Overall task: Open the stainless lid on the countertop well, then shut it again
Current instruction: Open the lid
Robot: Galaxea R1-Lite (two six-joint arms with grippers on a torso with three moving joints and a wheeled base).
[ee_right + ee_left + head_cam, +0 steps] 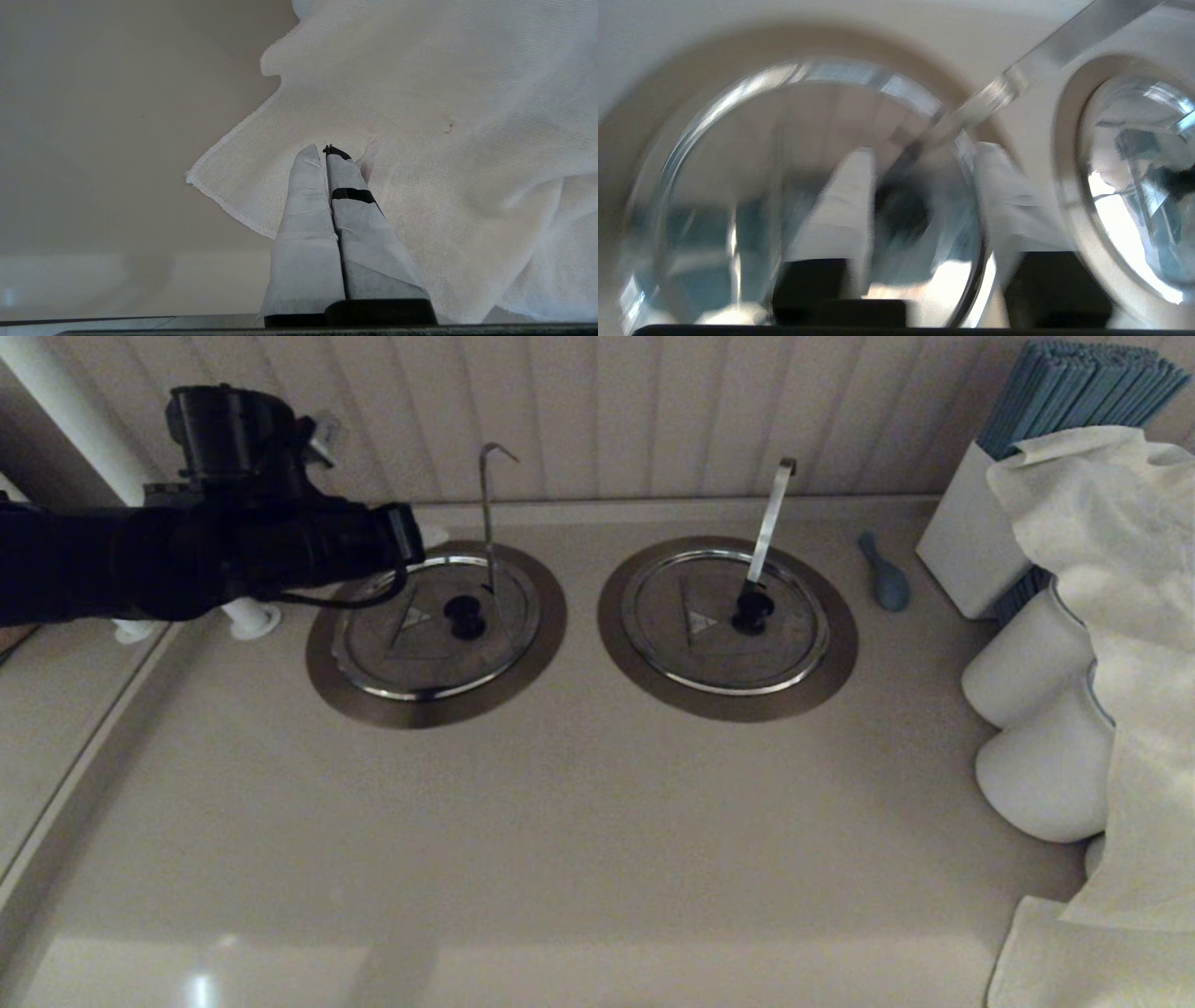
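The stainless lid lies flat over the countertop well, so only the well's brown flange shows and the hole is hidden. The lid's black knob sits at its centre, and the slim hook-tipped handle stands upright behind it. My left gripper hovers over the lid's far left edge. In the left wrist view the left gripper is open, with the blurred knob seen between its white fingers, farther on and apart from them. My right gripper is shut above a white cloth, out of the head view.
The twin lid with its broad pale slanted handle lies to the right. Farther right are a small blue object, a white box of blue sticks, white jars and draped cloth. A panelled wall runs behind.
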